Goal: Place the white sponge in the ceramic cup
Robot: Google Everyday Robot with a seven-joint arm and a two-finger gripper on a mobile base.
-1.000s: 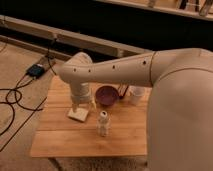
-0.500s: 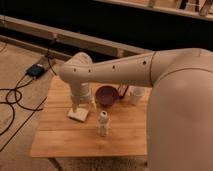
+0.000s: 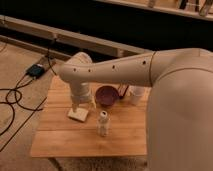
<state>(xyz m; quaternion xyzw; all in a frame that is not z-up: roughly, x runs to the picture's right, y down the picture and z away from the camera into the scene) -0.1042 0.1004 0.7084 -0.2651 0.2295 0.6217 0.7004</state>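
Observation:
The white sponge (image 3: 78, 115) lies flat on the wooden table (image 3: 60, 135), left of centre. My gripper (image 3: 82, 104) hangs straight down from the white arm, well above the sponge. The ceramic cup (image 3: 136, 95) stands at the back right of the table, partly hidden by my arm, to the right of the purple bowl (image 3: 106, 95).
A slim white bottle (image 3: 103, 123) stands upright in front of the bowl. Black cables (image 3: 15, 100) and a dark box (image 3: 36, 70) lie on the floor to the left. My large white arm covers the right side of the view.

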